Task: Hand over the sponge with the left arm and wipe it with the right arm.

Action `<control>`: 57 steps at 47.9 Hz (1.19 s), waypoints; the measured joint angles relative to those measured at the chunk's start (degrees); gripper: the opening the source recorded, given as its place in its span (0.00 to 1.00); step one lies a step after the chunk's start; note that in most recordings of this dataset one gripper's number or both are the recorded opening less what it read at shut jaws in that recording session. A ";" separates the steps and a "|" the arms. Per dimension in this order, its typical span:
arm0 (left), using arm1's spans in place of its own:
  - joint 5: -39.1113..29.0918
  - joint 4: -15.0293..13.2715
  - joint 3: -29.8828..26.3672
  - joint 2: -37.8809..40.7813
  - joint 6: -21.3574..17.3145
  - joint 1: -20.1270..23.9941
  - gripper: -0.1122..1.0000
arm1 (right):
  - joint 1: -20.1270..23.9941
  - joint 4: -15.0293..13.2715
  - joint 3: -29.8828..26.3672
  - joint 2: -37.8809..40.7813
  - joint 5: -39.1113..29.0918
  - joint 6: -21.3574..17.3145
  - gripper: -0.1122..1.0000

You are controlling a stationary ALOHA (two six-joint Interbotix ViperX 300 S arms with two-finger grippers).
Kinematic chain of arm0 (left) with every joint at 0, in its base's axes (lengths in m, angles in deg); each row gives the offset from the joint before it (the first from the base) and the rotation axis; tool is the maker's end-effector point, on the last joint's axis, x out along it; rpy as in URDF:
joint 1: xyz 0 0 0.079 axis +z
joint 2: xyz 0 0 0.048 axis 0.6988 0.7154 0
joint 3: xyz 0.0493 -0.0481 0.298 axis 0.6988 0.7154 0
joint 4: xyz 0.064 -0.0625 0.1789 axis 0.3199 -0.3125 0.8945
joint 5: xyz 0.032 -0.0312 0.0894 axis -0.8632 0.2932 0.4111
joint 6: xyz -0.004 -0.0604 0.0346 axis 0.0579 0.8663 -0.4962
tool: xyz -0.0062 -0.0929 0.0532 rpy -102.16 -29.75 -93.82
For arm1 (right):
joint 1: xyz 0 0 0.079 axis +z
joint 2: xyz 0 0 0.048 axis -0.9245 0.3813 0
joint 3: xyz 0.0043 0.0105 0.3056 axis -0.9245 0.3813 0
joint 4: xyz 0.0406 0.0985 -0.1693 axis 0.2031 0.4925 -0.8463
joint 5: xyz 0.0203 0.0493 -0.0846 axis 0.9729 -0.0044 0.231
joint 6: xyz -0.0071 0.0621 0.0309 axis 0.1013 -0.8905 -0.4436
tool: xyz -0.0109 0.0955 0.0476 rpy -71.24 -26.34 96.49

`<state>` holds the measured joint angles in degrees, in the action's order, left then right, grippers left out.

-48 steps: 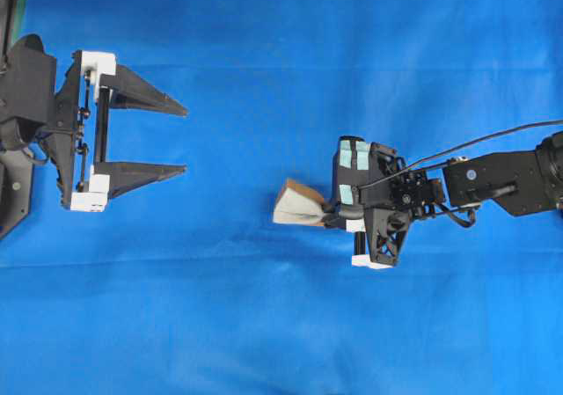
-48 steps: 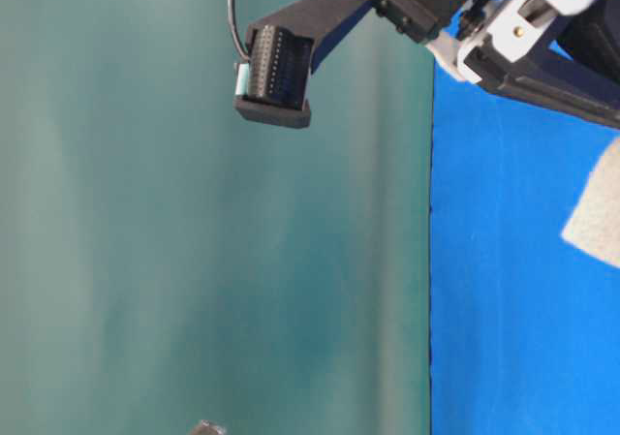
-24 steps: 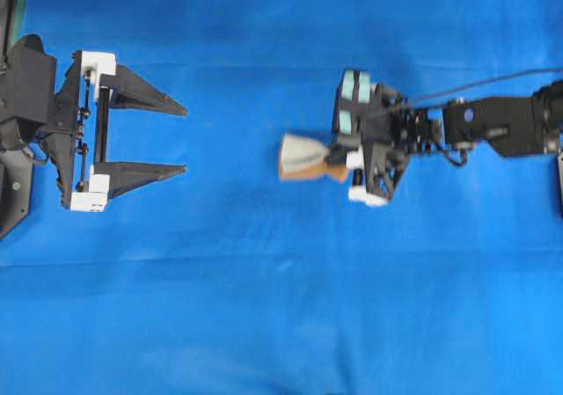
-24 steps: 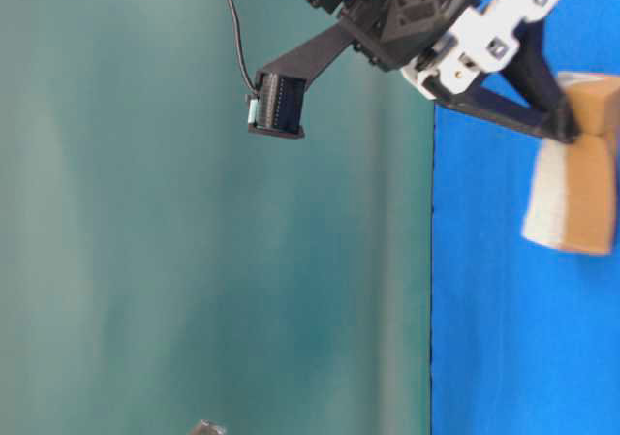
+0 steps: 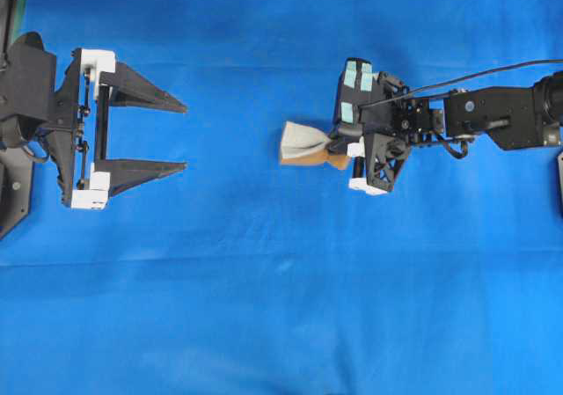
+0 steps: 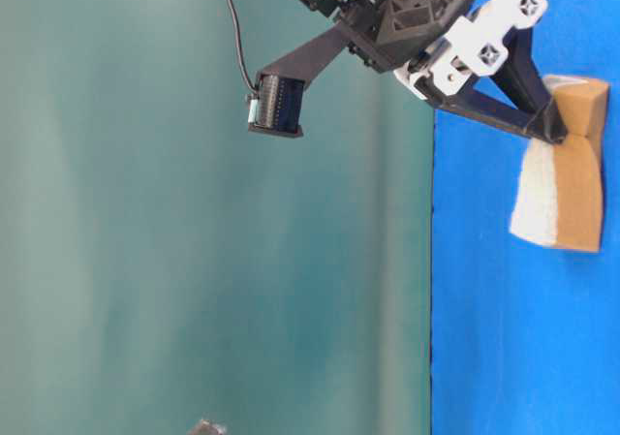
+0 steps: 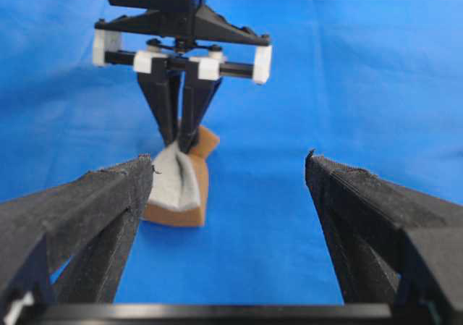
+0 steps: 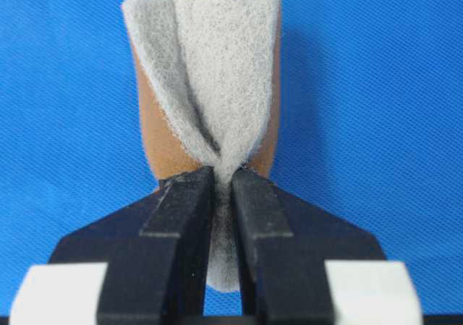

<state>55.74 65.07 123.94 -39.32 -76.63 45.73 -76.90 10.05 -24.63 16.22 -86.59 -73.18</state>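
wide bare blue counter [image 5: 264,307] between arms. sponge [image 5: 303,144] pinched hard in right arm [image 5: 338,148] jaws, long axis toward left arm [image 5: 180,138], left jaws apart; seemingly airborne.

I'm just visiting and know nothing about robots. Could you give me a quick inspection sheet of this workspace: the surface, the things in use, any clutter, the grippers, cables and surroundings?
Surface: blue cloth, smooth, nothing spilled on it.
Job's things: sponge, grey fuzzy layer over orange-brown, pinched at one end so it creases.
Clutter: nothing seen.
Grippers: right gripper, the one with teal patches, is shut on the sponge; its fingers squeeze the grey layer. Left gripper is open, empty, and apart from the sponge.
Cables: a thin black cable runs along the right arm.
Surroundings: plain teal-green backdrop beyond the cloth edge.
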 measured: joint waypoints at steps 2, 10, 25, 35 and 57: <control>0.00 0.00 0.00 0.00 0.00 0.00 0.85 | 0.18 0.00 -0.09 0.00 0.00 -0.09 0.23; 0.00 0.00 0.00 0.09 0.00 0.00 0.85 | 0.26 0.09 0.00 0.00 0.18 -0.26 0.23; 0.00 0.00 0.00 0.00 0.00 0.09 0.85 | 0.35 0.00 -0.18 0.00 0.26 -0.62 0.42; 0.00 0.00 0.00 0.00 0.00 0.09 0.85 | 1.14 0.09 -0.79 0.00 0.09 -0.70 0.76; 0.00 0.00 0.00 0.00 0.00 0.00 0.85 | 1.93 0.09 -2.55 -2.81 -4.13 -0.70 0.77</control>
<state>55.74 65.07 123.94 -39.32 -76.63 45.73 -74.97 10.14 -27.18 13.40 -90.72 -73.88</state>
